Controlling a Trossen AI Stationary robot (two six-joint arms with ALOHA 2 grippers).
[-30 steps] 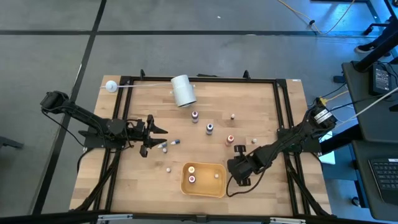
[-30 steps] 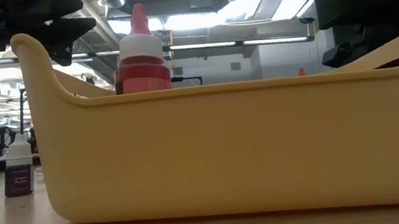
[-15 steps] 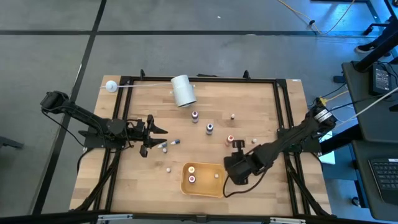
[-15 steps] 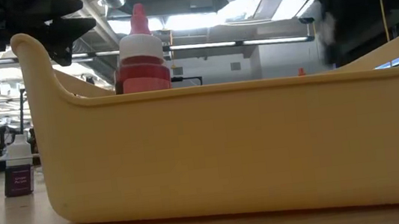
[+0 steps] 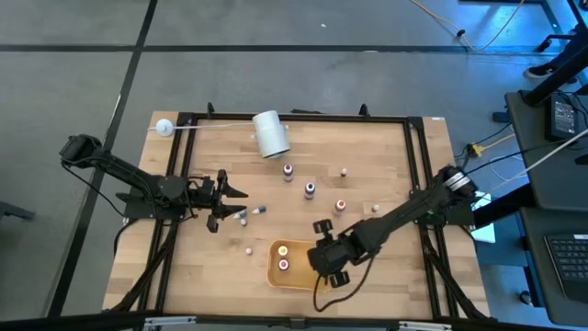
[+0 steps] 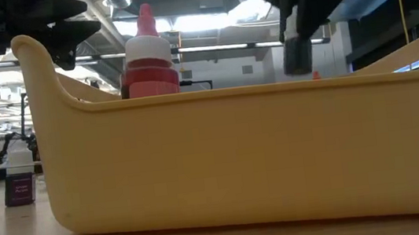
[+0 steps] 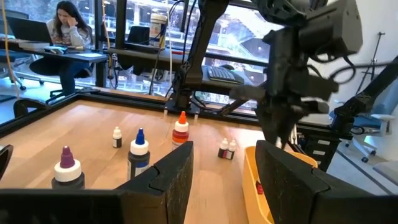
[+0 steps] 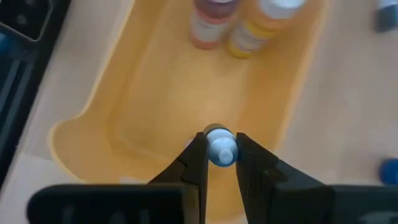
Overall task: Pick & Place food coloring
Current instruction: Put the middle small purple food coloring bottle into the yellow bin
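Observation:
My right gripper is shut on a small food coloring bottle, its pale cap seen end-on between the fingers. It hangs over the right part of the yellow tray, above its floor. In the high view this gripper covers the tray's right end. Two bottles stand in the tray's left part; the low view shows a red one above the rim. My left gripper waits open at the table's left. Loose bottles stand mid-table, two lie beside the left fingers.
A white roll lies at the back, with a white ball on a thin rod at the back left corner. A bottle stands left of the tray. A black frame edges the table. A person sits at a desk beyond the table.
My right arm has swung left, from beside the tray's right end to over the tray, with the bottle in its fingers. The left arm has not moved.

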